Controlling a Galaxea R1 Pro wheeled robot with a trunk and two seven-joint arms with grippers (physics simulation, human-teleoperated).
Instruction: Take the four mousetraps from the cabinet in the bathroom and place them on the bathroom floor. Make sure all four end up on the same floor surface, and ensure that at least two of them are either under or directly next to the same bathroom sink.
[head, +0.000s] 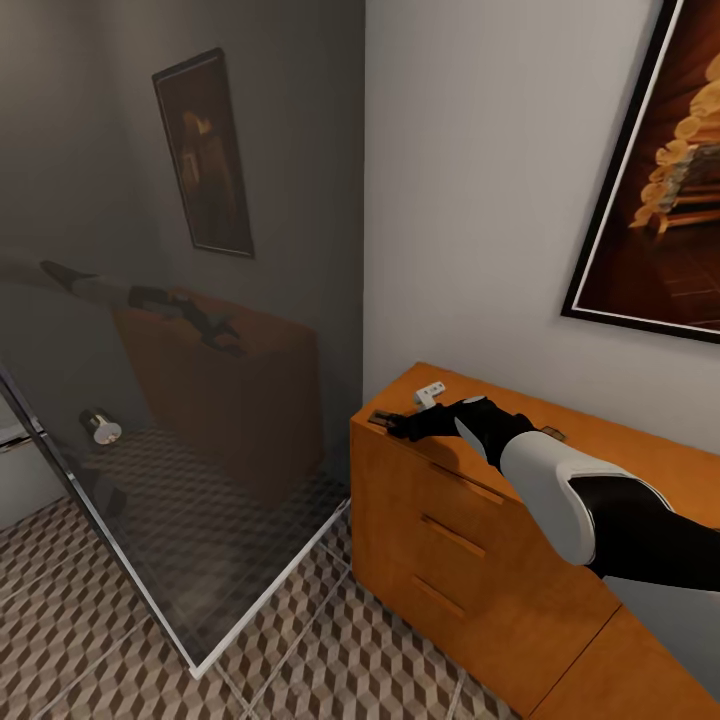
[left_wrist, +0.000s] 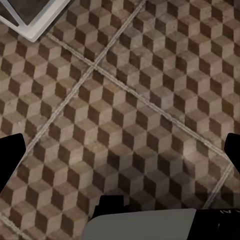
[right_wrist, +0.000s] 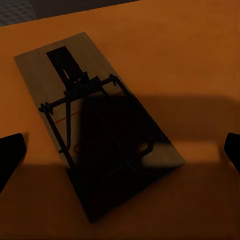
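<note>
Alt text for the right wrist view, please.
A mousetrap, a flat wooden board with dark wire parts, lies on the orange-brown cabinet top, partly in shadow. The right gripper's dark fingertips sit apart at either edge, not touching it.

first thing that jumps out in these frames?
The right arm stretched across the orange-brown cabinet, its right gripper open at the far-left corner of the top over a mousetrap lying flat there. A second mousetrap sits farther right, behind the arm, on the same top. To the left, a large glass panel mirrors cabinet and arm above the cube-patterned bathroom floor.
</note>
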